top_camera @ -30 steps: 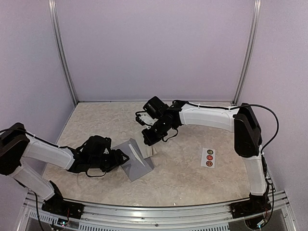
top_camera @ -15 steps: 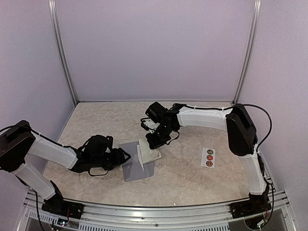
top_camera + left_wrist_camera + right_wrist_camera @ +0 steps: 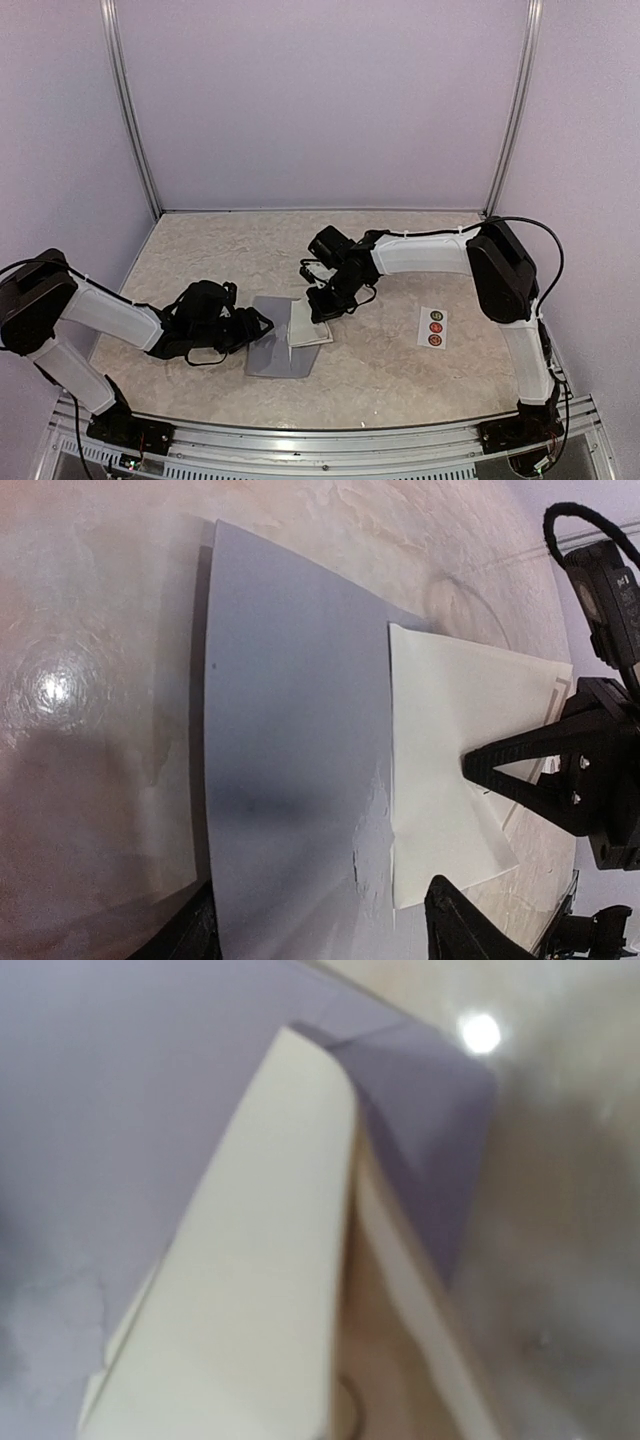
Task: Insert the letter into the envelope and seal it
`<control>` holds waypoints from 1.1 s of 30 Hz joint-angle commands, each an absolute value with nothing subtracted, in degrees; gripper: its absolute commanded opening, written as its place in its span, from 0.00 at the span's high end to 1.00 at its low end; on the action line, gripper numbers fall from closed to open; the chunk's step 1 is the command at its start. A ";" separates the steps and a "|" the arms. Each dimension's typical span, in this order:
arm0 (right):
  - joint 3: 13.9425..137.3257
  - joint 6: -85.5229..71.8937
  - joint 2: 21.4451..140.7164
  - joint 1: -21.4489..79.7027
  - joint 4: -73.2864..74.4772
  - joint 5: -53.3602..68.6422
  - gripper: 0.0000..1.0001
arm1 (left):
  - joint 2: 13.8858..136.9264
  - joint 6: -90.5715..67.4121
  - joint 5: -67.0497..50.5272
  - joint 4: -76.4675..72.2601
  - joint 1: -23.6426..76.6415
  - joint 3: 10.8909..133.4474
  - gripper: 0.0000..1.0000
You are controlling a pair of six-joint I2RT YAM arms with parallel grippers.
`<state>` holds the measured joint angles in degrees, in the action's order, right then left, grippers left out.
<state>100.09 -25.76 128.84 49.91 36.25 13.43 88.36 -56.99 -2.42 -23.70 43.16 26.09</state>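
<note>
We log: envelope [image 3: 270, 355] flat between spread fingers of left gripper [image 3: 265, 325]; right gripper [image 3: 322, 308] pinches letter [image 3: 310, 331] overlapping it.

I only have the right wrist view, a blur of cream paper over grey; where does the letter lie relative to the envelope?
Observer: From above, the letter lies across the right edge of the envelope, most of it on top of the grey, the rest over the table.
Operator: Is my gripper on it?
Observer: Yes, the right gripper is shut with its tip down on the letter's middle.
Operator: And the other arm?
Observer: The left gripper stands open at the envelope's opposite edge.
</note>
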 commanded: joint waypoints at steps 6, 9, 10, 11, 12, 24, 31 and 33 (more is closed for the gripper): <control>91.06 -29.81 119.11 46.89 29.41 17.19 1.00 | 88.06 -56.82 -3.92 -21.26 43.16 23.44 0.50; 90.96 -29.73 120.27 46.93 29.86 17.66 1.00 | 88.95 -56.90 -4.57 -22.27 43.15 23.72 0.52; 90.79 -29.90 120.51 46.93 30.04 17.80 1.00 | 89.30 -56.95 -4.71 -22.35 43.15 23.81 0.52; 90.60 -30.08 120.68 46.86 29.95 17.79 1.00 | 89.56 -57.02 -4.74 -22.26 43.15 23.89 0.52; 90.31 -30.35 120.65 46.92 29.78 17.64 1.00 | 90.04 -57.03 -4.67 -22.17 43.15 23.98 0.52; 90.68 -31.74 122.79 47.86 29.07 14.88 1.00 | 93.30 -56.89 -6.73 -24.38 43.24 24.61 0.55; 90.40 -33.10 124.26 48.32 27.20 16.36 1.00 | 93.46 -57.33 -7.49 -27.27 43.64 23.91 0.62; 90.13 -33.33 124.38 48.31 26.77 16.60 1.00 | 93.22 -57.52 -7.84 -28.73 43.76 23.53 0.64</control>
